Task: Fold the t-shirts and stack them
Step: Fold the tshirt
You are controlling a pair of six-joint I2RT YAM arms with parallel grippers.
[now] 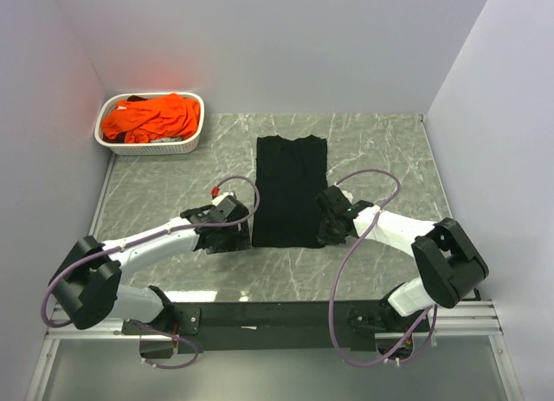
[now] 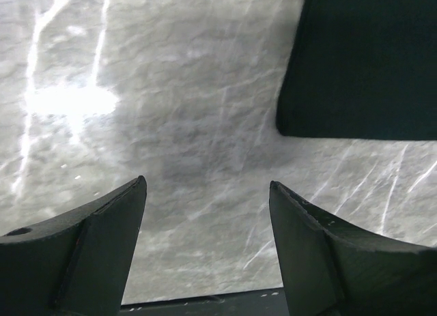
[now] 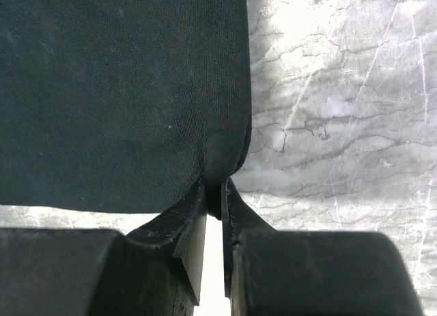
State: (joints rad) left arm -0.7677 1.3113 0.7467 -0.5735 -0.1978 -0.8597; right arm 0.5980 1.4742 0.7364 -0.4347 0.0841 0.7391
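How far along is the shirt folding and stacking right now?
Looks done: the black t-shirt lies as a narrow strip, sides apparently folded in. In hand: the right gripper pinches its near right corner; the left gripper hangs open beside the near left corner. Remaining: the orange t-shirts sit heaped in the basket; nothing is stacked.

We see the black t-shirt lying flat as a long narrow strip in the middle of the grey marbled table, its length running from the far edge toward the near edge. The left gripper sits just beside its near left corner, the right gripper at its near right corner, over the cloth's edge. In the far left corner stands a white latticed basket heaped with orange t-shirts
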